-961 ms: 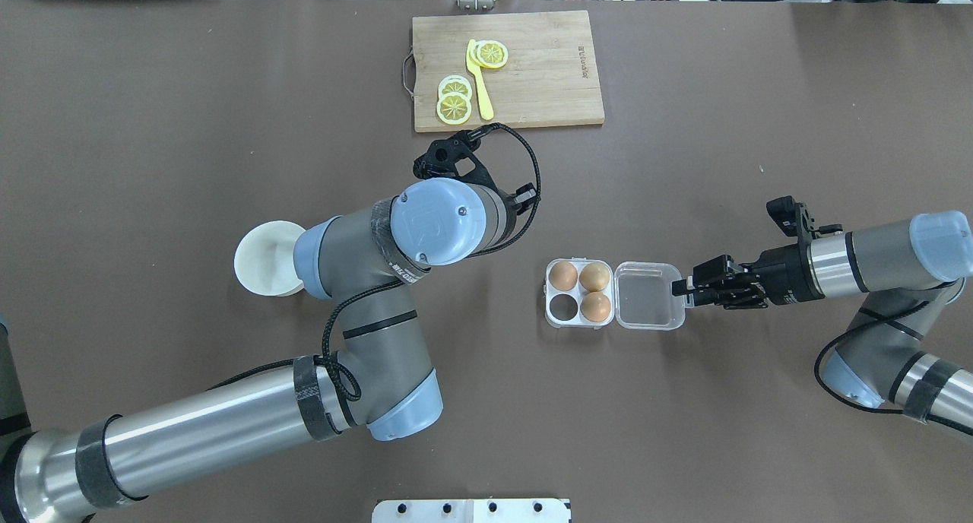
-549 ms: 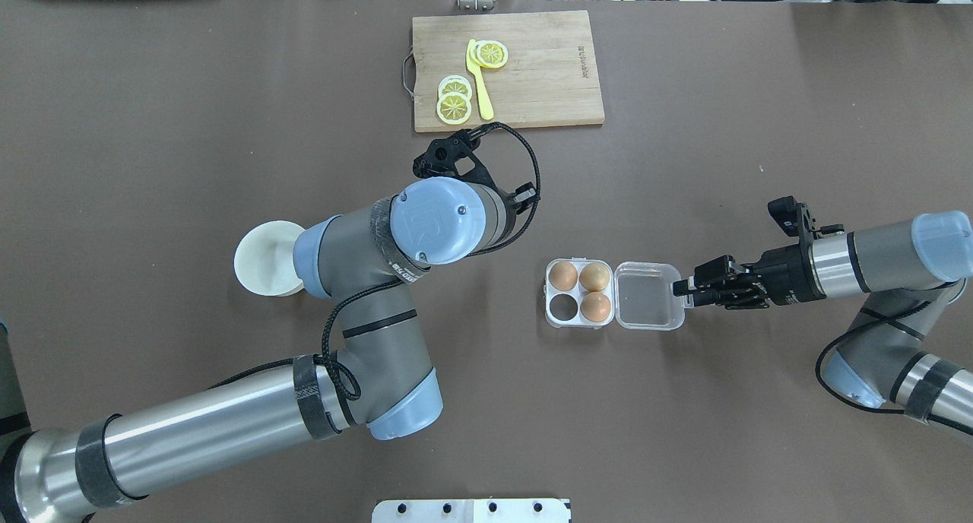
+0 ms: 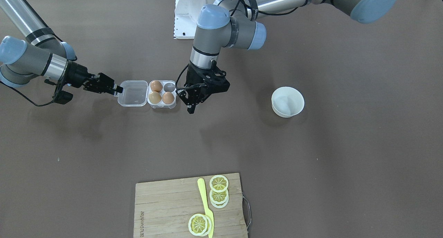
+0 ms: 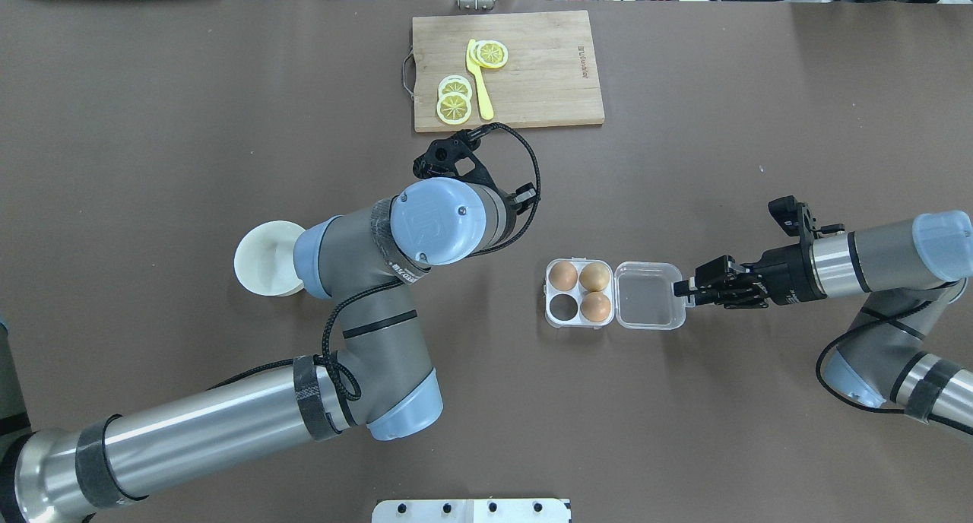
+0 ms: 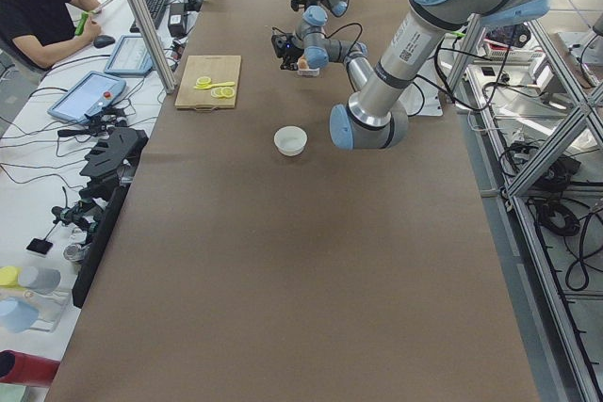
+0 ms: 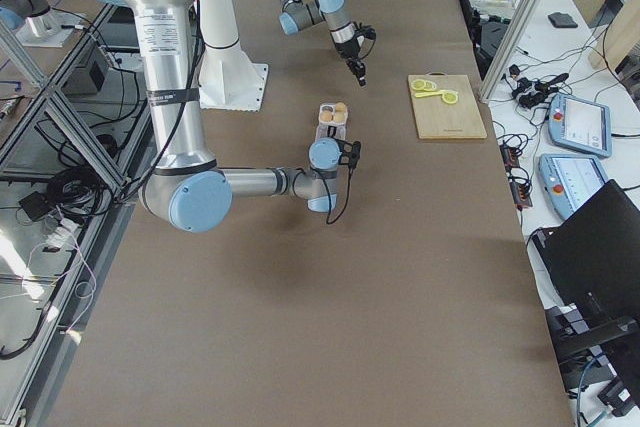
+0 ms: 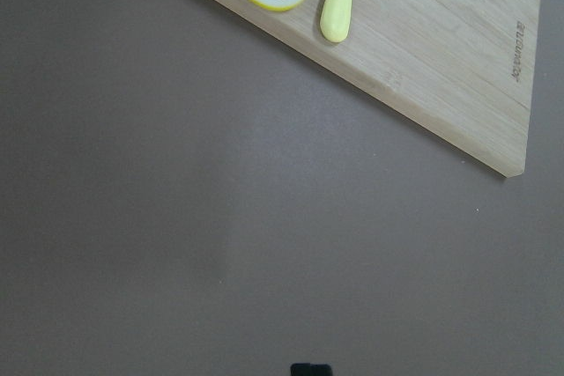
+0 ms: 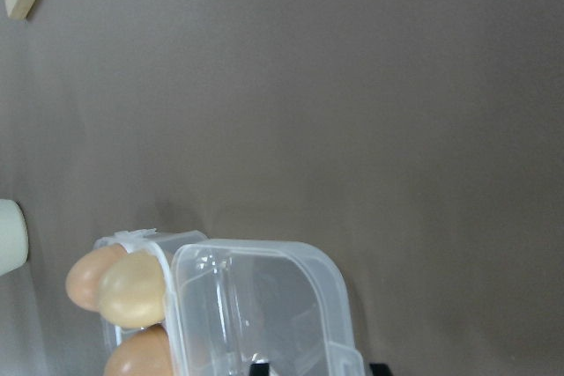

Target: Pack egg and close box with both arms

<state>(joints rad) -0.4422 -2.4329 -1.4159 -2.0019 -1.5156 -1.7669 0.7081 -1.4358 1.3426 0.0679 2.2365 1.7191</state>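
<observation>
No visible change from a second back: box (image 4: 580, 323), eggs (image 4: 595, 277) and both my arms sit in the same spots. Right pincer (image 4: 682, 288) is low at the lid's (image 4: 646, 299) 3 o'clock edge. Its tips are slightly apart either side of the latch tab; can't tell if they touch it. Left pincer (image 3: 190, 108) is raised off the table at the box's 9–10 o'clock, tips together, holding nothing. Lid lies flat open on the box's 3 o'clock side. Three eggs in cells; 7 o'clock cell (image 4: 563, 305) is empty. Box is well in from every table edge. Bowl (image 3: 294, 108) is well apart at 9 o'clock, partly under my left elbow in overhead. Board (image 4: 547, 67) with lemon slices (image 4: 454, 106) and knife (image 4: 479, 82) is well apart at 11 o'clock, by the far edge.
</observation>
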